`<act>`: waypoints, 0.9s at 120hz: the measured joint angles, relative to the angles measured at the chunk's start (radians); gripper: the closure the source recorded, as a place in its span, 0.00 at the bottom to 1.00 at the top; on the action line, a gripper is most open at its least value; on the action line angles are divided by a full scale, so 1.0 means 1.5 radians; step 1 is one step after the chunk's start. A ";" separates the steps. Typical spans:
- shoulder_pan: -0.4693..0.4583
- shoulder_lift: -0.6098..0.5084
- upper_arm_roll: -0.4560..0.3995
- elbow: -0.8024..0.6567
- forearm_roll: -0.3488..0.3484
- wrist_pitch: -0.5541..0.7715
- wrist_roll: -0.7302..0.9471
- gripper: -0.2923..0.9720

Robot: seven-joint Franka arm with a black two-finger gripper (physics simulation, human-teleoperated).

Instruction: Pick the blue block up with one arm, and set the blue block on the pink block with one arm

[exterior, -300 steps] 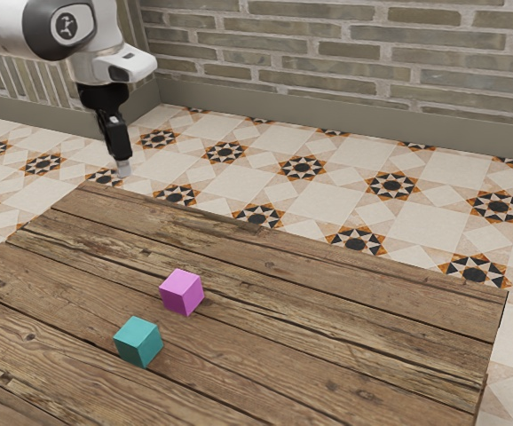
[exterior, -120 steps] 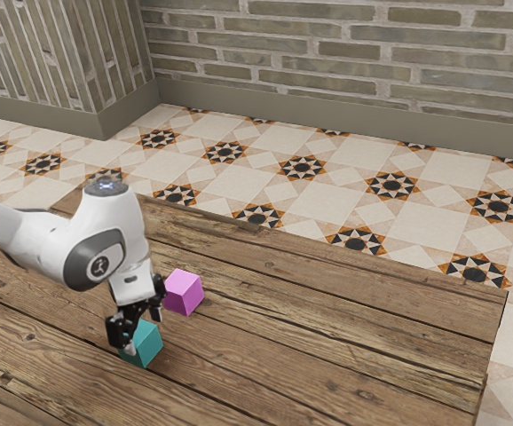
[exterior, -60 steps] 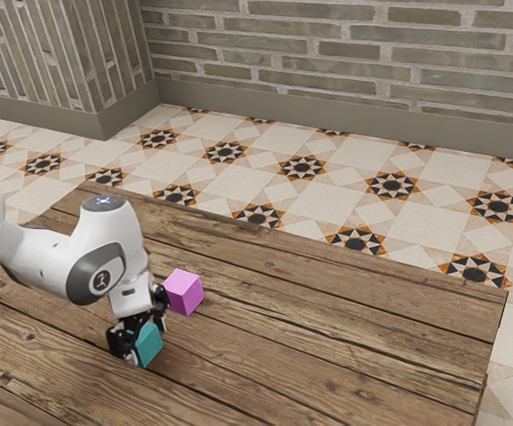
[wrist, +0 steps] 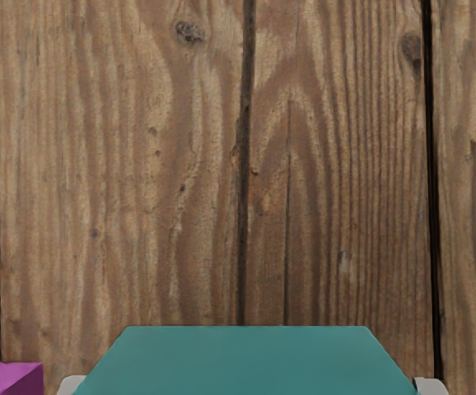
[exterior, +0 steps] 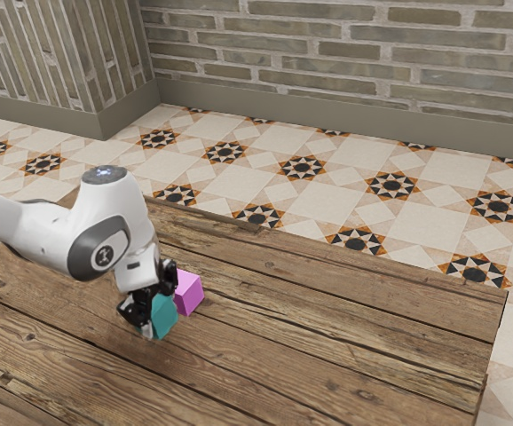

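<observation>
My gripper (exterior: 153,317) is shut on the blue block (exterior: 163,317), a teal cube held a little above the wooden table (exterior: 327,328). The pink block (exterior: 188,293) rests on the planks just behind the held cube, toward the exterior view's right, and my hand hides part of it. In the wrist view the blue block (wrist: 246,362) sits large and close under my hand, with a corner of the pink block (wrist: 7,377) beside it.
The table of rough wooden planks ends at its far edge (exterior: 265,229) above a patterned tile floor (exterior: 345,169). Brick walls stand behind. Bare planks stretch toward the exterior view's right.
My arm came down from the upper left to the blue block, closed on it and lifted it off the table. Over the last half second it rose and shifted toward the pink block.
</observation>
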 joint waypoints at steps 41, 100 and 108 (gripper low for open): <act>0.019 0.113 0.004 0.231 0.000 -0.167 0.011 0.46; 0.042 0.219 0.005 0.360 0.008 -0.265 0.059 0.47; 0.042 0.225 0.004 0.362 0.008 -0.268 0.066 0.43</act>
